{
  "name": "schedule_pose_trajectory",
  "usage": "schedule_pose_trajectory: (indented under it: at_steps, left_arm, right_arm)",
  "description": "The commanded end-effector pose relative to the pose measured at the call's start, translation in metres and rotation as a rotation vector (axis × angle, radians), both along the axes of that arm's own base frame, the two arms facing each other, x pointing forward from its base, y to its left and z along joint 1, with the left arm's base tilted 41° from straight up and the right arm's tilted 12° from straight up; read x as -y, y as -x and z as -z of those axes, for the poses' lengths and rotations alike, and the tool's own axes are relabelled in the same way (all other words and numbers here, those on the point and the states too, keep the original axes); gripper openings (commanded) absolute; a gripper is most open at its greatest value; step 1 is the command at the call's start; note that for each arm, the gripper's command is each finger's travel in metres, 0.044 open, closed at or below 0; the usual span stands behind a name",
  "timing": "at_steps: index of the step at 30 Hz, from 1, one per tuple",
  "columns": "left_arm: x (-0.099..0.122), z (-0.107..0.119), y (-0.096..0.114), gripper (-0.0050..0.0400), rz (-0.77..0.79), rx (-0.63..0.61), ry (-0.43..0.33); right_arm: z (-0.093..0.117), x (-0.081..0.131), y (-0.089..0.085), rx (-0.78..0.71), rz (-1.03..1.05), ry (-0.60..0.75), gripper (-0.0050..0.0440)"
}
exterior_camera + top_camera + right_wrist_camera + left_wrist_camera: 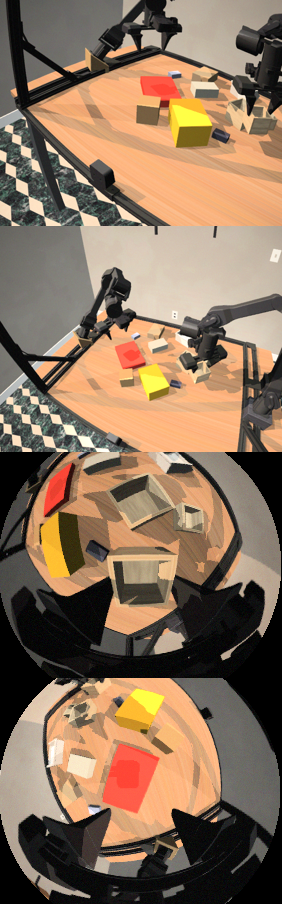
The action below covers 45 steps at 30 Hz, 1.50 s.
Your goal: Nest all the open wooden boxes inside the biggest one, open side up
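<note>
The biggest open wooden box (181, 366) (232, 117) (120, 509) stands open side up. A small wooden box (273, 123) (187, 528) stands close beside it, its mouth showing in the right wrist view. My right gripper (201, 368) (259, 114) (142, 578) is shut on a medium wooden box (202, 376) (260, 126) (142, 557), a finger against each of two opposite sides. That box is open side up and appears raised a little above the table. In the top view the small box is hidden. My left gripper (118, 335) (151, 51) (141, 812) is open and empty, above the far left of the table.
A yellow block (154, 380) (192, 134), a dark block (176, 384), a red slab (129, 350) and a tan block (126, 381) lie left of the boxes. A pale block (158, 345), a tan wedge-like block (155, 330) and a white object (172, 462) lie farther back.
</note>
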State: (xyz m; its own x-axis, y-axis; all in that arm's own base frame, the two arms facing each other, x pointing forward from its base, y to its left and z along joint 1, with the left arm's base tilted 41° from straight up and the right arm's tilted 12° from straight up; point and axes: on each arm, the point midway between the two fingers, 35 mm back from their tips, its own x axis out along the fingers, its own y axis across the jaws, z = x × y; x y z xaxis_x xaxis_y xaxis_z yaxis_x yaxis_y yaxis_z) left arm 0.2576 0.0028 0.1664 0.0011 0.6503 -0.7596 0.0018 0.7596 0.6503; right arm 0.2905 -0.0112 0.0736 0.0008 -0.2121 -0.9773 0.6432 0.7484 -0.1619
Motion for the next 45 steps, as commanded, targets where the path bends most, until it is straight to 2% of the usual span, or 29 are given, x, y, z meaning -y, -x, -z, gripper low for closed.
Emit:
schedule_pose_trajectory:
  at_steps: [1, 45]
  left_arm:
    - [0.000, 0.000, 0.000, 0.0400, -0.001, 0.000, 0.000]
    - [0.000, 0.000, 0.000, 0.0400, -0.001, 0.000, 0.000]
  right_arm:
    - [-0.002, 0.001, -0.004, 0.016, 0.072, 0.000, 0.0000]
    - [-0.036, 0.031, -0.054, 0.321, 1.489, -0.002, 0.0000]
